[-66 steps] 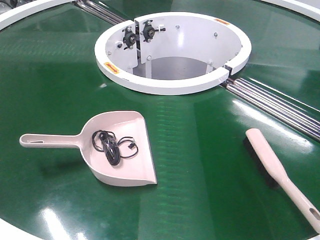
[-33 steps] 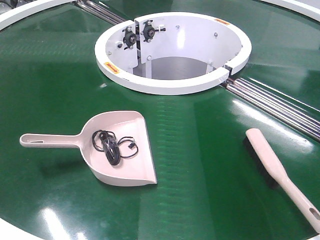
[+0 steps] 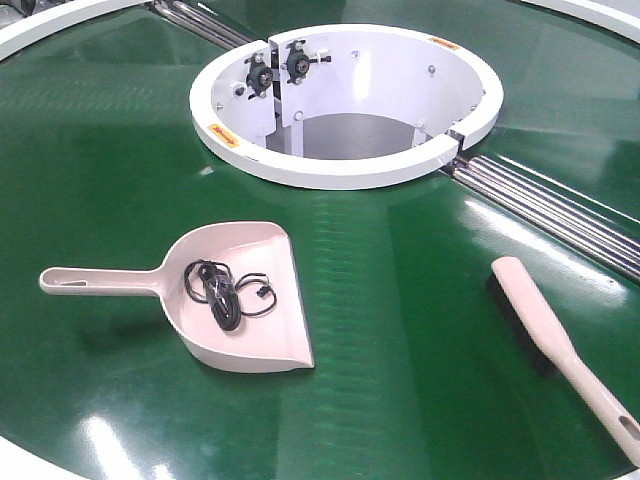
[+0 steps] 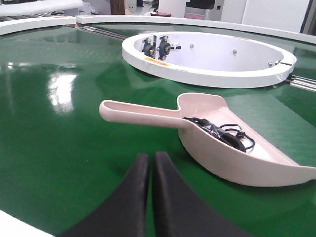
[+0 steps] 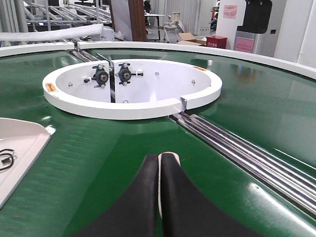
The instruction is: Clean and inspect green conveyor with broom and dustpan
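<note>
Glossy green conveyor (image 3: 110,170), cluttered workshop behind. Dustpan (image 3: 245,300) holding black cable (image 3: 225,292); broom (image 3: 560,350) in front view and partly in right wrist view. Left gripper (image 4: 149,160), right gripper (image 5: 159,160) both closed, seemingly empty.

Beyond the far rim of the curved surface, a workshop-like room is seen from the right wrist view. A dark brown wooden post (image 5: 137,19) stands near the far middle. To its right, a chair (image 5: 174,30) and a cardboard box (image 5: 189,36) are placed on a pale floor. A red box (image 5: 216,41) is set beside a white panel bearing a pink notice (image 5: 230,11). At the far left, metal rails (image 5: 59,12) are stacked. Bright overhead light is reflected in white patches.
</note>
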